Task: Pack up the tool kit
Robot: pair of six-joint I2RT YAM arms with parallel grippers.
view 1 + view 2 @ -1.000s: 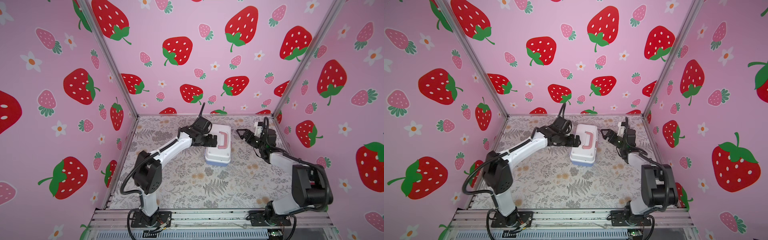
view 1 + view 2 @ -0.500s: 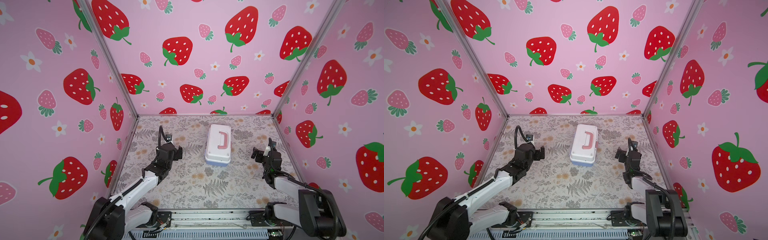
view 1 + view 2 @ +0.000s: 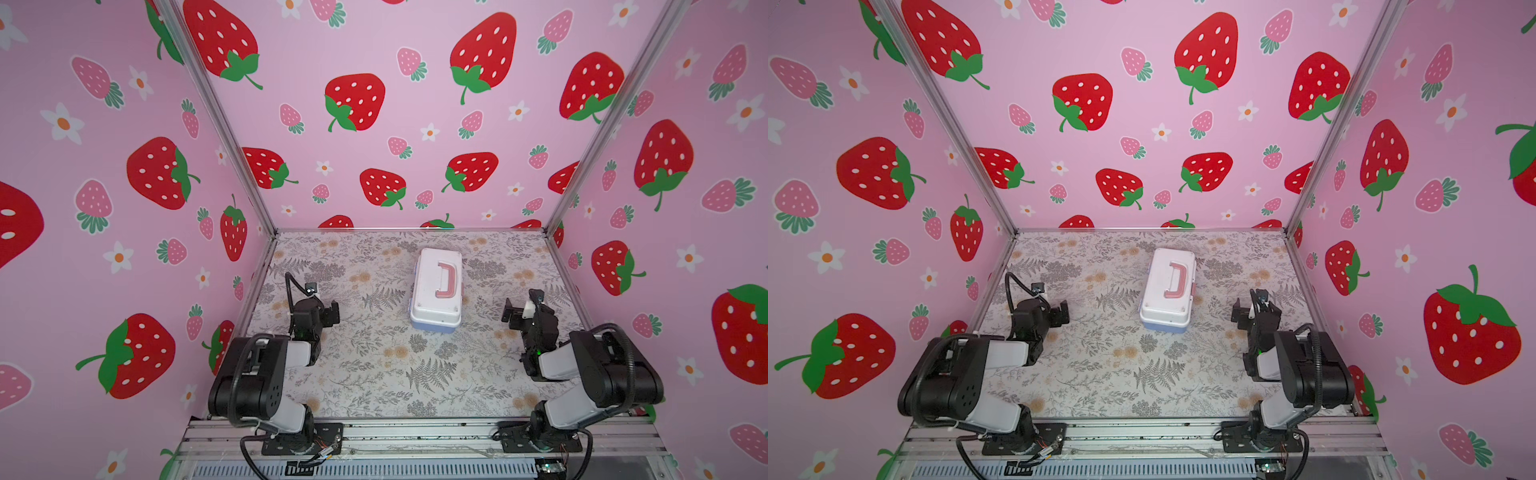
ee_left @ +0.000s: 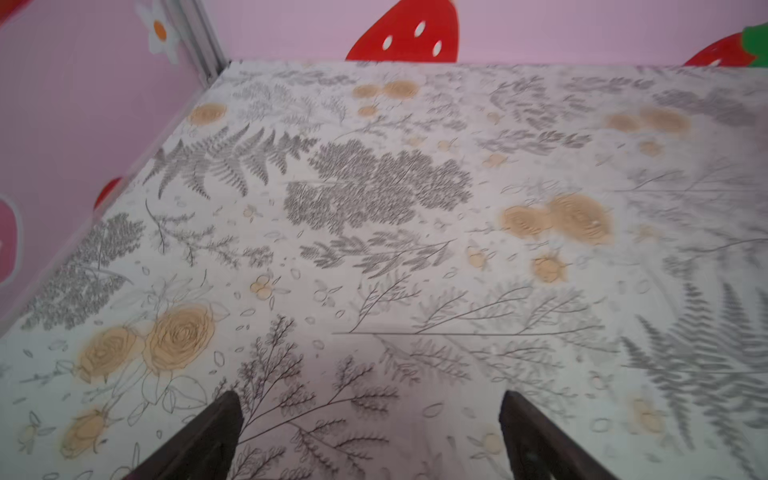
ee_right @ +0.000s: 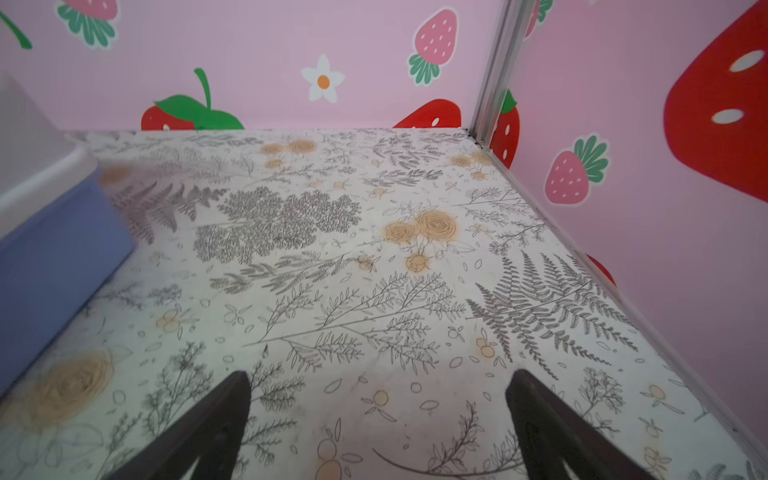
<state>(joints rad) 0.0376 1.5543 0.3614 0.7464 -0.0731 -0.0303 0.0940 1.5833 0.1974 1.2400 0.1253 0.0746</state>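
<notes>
The tool kit point(image 3: 437, 291) point(image 3: 1168, 291) stands shut on the floral mat, mid-back in both top views: white lid, pink handle on top, periwinkle-blue base. My left gripper point(image 3: 332, 312) point(image 3: 1062, 318) rests low at the left, well apart from the kit, open and empty. At the right, my right gripper point(image 3: 509, 312) point(image 3: 1237, 316) is also open and empty, a short way from the kit. The left wrist view shows my left gripper point(image 4: 370, 399) over bare mat. In the right wrist view my right gripper point(image 5: 378, 378) is spread wide, with the kit's blue base point(image 5: 54, 249) at the frame edge.
Pink strawberry-print walls point(image 3: 374, 124) close the back and both sides, with metal corner posts point(image 3: 232, 145) point(image 3: 594, 145). An aluminium rail point(image 3: 415, 436) carrying both arm bases runs along the front. The floral mat point(image 3: 374, 365) covers the floor.
A second ago my left gripper was at the kit's lid and my right gripper close to its right side. Both arms have pulled back to the front and folded down; the kit stays shut.
</notes>
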